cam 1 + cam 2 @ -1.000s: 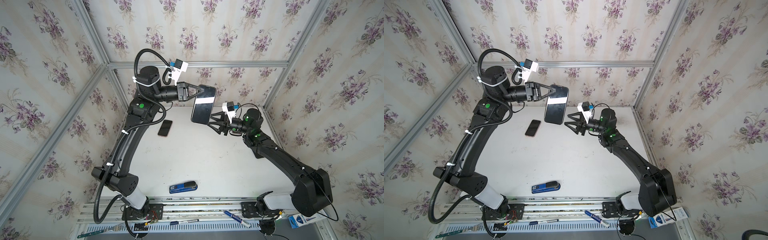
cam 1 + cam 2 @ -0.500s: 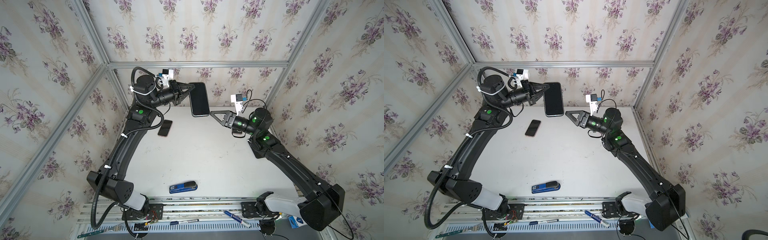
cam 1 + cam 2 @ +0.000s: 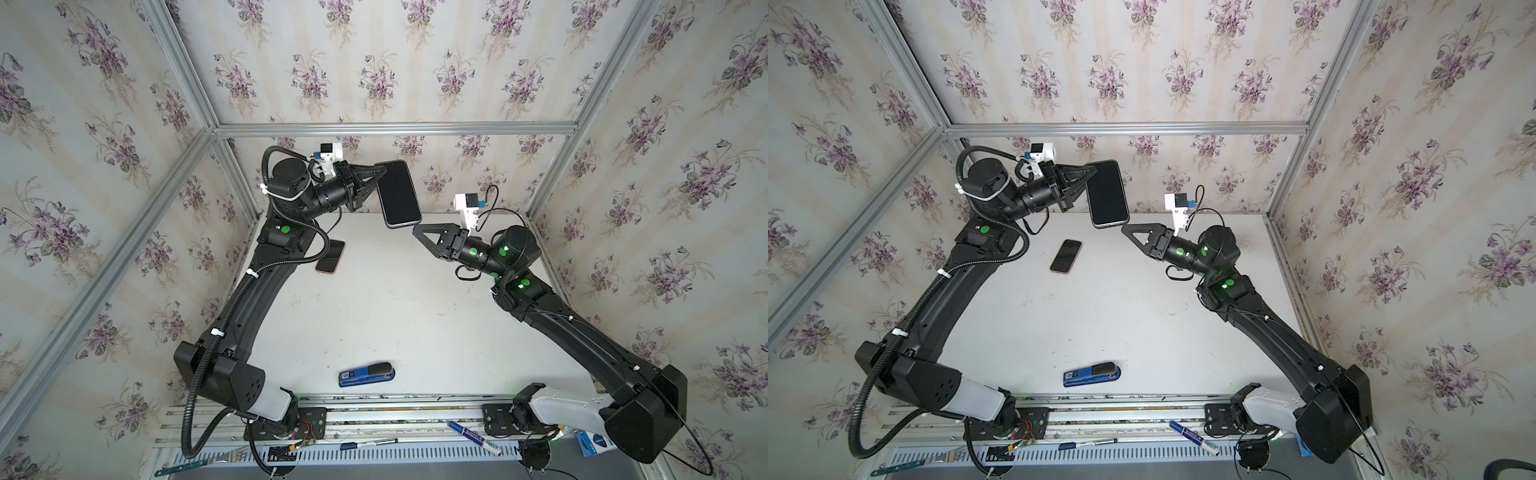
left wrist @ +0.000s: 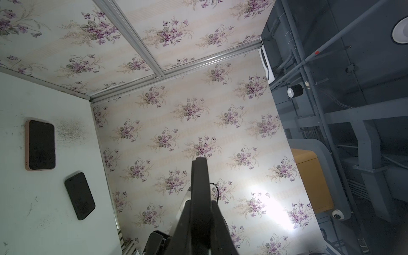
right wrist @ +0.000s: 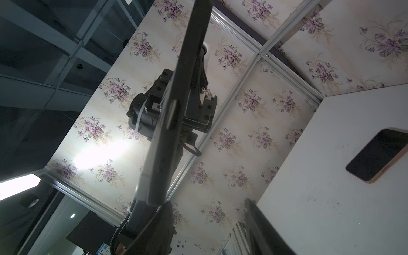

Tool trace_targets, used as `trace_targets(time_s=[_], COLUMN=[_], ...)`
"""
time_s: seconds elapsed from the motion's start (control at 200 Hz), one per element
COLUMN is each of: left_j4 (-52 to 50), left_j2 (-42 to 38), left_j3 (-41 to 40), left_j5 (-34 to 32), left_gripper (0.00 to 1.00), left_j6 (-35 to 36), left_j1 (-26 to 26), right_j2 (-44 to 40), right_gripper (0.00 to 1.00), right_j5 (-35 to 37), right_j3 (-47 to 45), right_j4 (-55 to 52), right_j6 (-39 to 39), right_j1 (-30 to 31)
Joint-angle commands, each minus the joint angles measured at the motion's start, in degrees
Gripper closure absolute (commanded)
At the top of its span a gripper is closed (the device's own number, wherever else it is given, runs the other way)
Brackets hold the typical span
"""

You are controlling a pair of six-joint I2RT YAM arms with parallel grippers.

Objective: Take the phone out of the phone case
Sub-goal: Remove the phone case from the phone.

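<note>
1. In both top views the left gripper (image 3: 380, 172) is at upper centre, its jaws pinching the left edge of the phone (image 3: 401, 195). The phone hangs in the air above the far edge of the table (image 3: 395, 299), screen toward the camera.
2. The right gripper (image 3: 419, 230) points at the phone's lower right corner, tip just beside it. It shows side-on here, so I cannot tell how its jaws stand.
3. A pink phone (image 3: 332, 257) lies left of centre, partly under the left arm. A stapler (image 3: 365, 374) lies at lower centre.
4. The same layout appears here: left gripper (image 3: 1090, 171), phone (image 3: 1108, 193), right gripper (image 3: 1126, 228), pink phone (image 3: 1066, 256), stapler (image 3: 1092, 372).
5. Left wrist: the left gripper (image 4: 199, 204) at bottom centre is pressed onto the phone (image 4: 199, 174), which is seen edge-on. At left lie the pink phone (image 4: 40, 144) and a black slab (image 4: 80, 196).
6. Right wrist: the phone (image 5: 176, 99) runs edge-on down the centre, held by the left gripper (image 5: 198, 66).
7. The right gripper (image 5: 206, 203) at the bottom has its jaws spread. The phone's end is at one jaw, but I cannot tell whether they touch. The pink phone (image 5: 377, 154) is at right.
</note>
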Motion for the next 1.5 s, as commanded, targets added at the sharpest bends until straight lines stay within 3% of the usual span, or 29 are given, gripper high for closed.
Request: trace_targets(time_s=[0.0,1.499], left_j4=[4.05,10.49], left_j2=[-0.37,-1.60], left_j3=[-0.31,-4.96], left_j5=[-0.58,0.82], left_gripper=[1.00,1.00], left_j6=[-1.07,-0.81], left_j1=[0.12,-0.32], right_j2=[-0.26,4.11], right_gripper=[0.45,0.55], right_j5=[0.51,8.06], right_j3=[-0.19,-1.66], right_j4=[5.85,12.02], right_j6=[1.12,5.71], right_j1=[2.14,2.79])
